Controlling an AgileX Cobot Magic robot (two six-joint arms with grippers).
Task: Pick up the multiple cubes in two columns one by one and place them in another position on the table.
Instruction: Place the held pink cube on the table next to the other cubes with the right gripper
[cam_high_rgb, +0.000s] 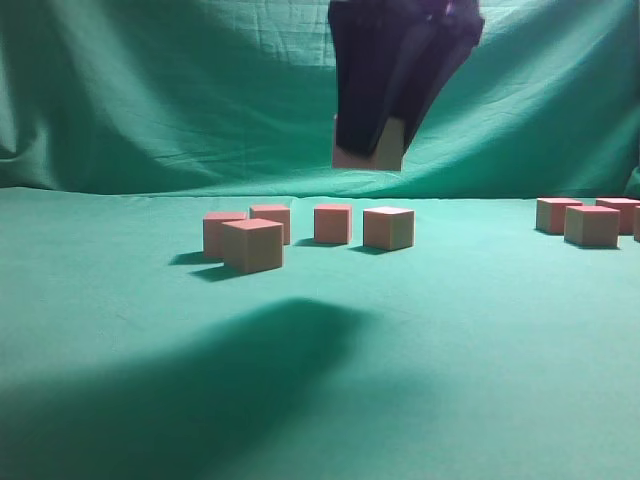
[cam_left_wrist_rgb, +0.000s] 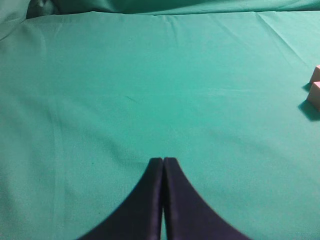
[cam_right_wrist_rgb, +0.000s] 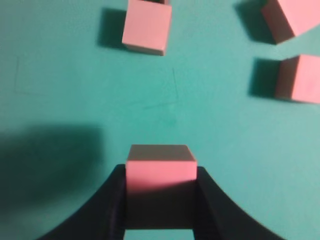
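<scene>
Exterior view: right claw (cam_high_rgb: 368, 150) clamped on one cube (cam_high_rgb: 367, 152), raised above bench (cam_high_rgb: 320, 400); five cubes (cam_high_rgb: 252, 245) mid-bench, more (cam_high_rgb: 590, 225) at right edge. Left wrist view: left claw (cam_left_wrist_rgb: 163, 161) together over bare cloth. Right wrist view: held cube between fingers (cam_right_wrist_rgb: 210, 200), three cubes beyond.

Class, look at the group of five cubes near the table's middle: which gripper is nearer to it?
Right. The right gripper hangs above the five cubes, holding a cube; the left gripper sits off beside them.

wrinkled green backdrop curtain (cam_high_rgb: 150, 90) hangs behind, creased, meeting flat surface at back edge; lighting bright, soft shadows.
</scene>
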